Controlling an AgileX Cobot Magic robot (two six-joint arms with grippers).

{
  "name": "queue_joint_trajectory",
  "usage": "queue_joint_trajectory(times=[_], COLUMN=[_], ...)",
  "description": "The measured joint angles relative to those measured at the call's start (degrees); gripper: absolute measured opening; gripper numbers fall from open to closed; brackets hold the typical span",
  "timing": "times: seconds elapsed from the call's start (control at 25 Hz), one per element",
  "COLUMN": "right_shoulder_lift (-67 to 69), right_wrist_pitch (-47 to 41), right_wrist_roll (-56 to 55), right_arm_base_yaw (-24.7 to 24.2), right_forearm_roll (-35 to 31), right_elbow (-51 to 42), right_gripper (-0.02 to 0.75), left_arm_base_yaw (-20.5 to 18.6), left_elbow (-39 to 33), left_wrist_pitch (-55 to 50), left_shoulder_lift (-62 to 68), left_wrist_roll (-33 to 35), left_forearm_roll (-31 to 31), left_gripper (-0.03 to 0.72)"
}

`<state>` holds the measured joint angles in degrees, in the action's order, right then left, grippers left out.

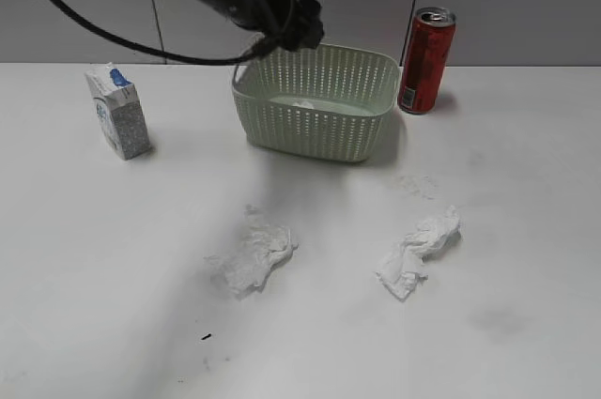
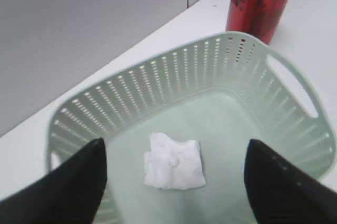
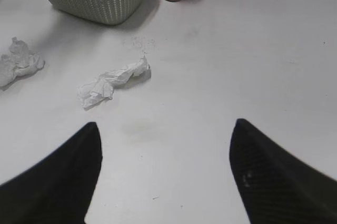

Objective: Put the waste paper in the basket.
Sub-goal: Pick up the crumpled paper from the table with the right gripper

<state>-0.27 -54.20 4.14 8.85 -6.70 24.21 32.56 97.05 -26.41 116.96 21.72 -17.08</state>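
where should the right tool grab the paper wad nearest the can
Probably from straight above, closing across the narrow middle of the wad. It lies flat on the table as a long strip slanting toward the can, so its short width fits between the fingers, and the space around it is bare. The right tool is open and empty, nearer the camera than the wad in its wrist view.

Three paper wads — one basket
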Motion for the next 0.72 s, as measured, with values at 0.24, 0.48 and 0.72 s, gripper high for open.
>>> queue_joint_trajectory(times=[0.24, 0.48, 0.72], right_shoulder_lift=[0.00, 0.00, 0.00], right_wrist_pitch=[0.00, 0.00, 0.00], right_wrist_roll=[0.00, 0.00, 0.00], right_arm_base_yaw=[0.00, 0.00, 0.00], right_forearm_roll=[0.00, 0.00, 0.00], right_elbow=[0.00, 0.00, 0.00], right_gripper=[0.572, 0.572, 0.572], left_arm_base_yaw=[-6.40, -14.87, -21.04], left_elbow=[0.00, 0.00, -1.66], left_wrist_pitch=[-15.95, -30.82, -42.31], left_shoulder_lift=[-8.47, -14.28, -17.66], left_wrist_roll=[-2.54, -4.61, -9.00], left_forearm_roll=[1.52, 1.70, 5.67], left_gripper=[0.591, 0.591, 0.591])
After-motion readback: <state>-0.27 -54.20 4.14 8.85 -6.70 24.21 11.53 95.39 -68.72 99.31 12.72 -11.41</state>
